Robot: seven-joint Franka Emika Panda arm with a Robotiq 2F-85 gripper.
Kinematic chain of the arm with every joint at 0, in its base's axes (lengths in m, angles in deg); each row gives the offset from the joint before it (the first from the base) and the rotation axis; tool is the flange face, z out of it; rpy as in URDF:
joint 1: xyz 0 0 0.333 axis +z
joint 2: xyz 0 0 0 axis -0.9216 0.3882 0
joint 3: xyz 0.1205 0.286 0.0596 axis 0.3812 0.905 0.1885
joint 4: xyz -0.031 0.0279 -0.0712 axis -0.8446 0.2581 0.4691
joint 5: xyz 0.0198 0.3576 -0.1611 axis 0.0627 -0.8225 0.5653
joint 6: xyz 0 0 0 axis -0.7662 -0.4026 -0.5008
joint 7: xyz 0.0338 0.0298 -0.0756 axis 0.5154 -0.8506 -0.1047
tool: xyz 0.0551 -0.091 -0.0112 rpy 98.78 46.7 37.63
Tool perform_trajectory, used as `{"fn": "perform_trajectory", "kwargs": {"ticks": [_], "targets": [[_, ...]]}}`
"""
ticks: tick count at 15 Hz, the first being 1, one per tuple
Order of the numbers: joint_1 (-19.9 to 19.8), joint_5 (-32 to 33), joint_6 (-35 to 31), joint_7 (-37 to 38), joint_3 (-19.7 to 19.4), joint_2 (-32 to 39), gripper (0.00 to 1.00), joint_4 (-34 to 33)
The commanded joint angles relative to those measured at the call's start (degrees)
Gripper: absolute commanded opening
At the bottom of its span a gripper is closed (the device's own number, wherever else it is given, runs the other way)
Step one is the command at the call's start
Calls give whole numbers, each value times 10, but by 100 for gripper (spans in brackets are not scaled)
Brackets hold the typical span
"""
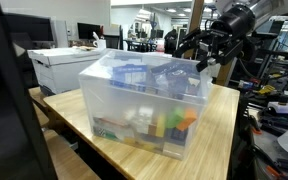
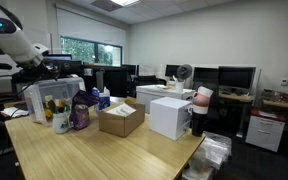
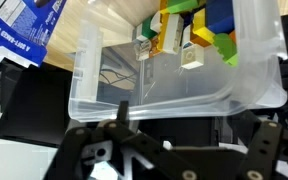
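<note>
Wrist view: gripper [image 3: 189, 128] is nearest, filling the bottom of the frame. Its fingers are spread wide and hold nothing. Just past them is the bin [image 3: 114, 75], a clear plastic one, with its rim across mid-frame. Blocks [image 3: 209, 25] in yellow, green, blue and white are heaped at the top centre, inside the bin. A blue-printed pack [image 3: 19, 30] sits upper left; can't tell whether it is in the bin or beside it.

Risk, as a judgement: the see-through wall is hard to read, so a finger [image 3: 119, 112] could catch the rim on a descent and shove or tip the light bin.

Exterior view: bin [image 1: 104, 95] fills the centre and stands on the table [image 1: 219, 130]. Blocks [image 1: 174, 122] lie at its lower right, blue items are upper centre, and pale bits are on the floor of the bin. Gripper [image 1: 206, 50] hovers at the upper right, over the bin's far corner and apart from it, fingers spread. White box [image 1: 54, 65] is on the left, behind the bin.

Risk: the bin sits near the table's front edge, so a push could slide it off. The blocks are a loose pile, so a pinch there may slip or scatter them.

Exterior view: gripper [image 2: 52, 65] is at the upper left, above the bin [image 2: 46, 98]; finger state can't be told here. Purple bag [image 2: 80, 115] is just beside the bin, and an open cardboard box [image 2: 121, 120] is right of that; its contents are unclear.

Risk: that crowding beside the bin could catch the arm if it swings.
</note>
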State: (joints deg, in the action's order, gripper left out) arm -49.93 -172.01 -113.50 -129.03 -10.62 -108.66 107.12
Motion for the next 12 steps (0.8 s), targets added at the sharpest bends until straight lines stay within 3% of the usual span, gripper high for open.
{"fn": "perform_trajectory", "kwargs": {"ticks": [1,12], "targets": [[31,-58,19,-58,-30,1,100,0],[134,-98,24,-61,-112,22,100,0]]}}
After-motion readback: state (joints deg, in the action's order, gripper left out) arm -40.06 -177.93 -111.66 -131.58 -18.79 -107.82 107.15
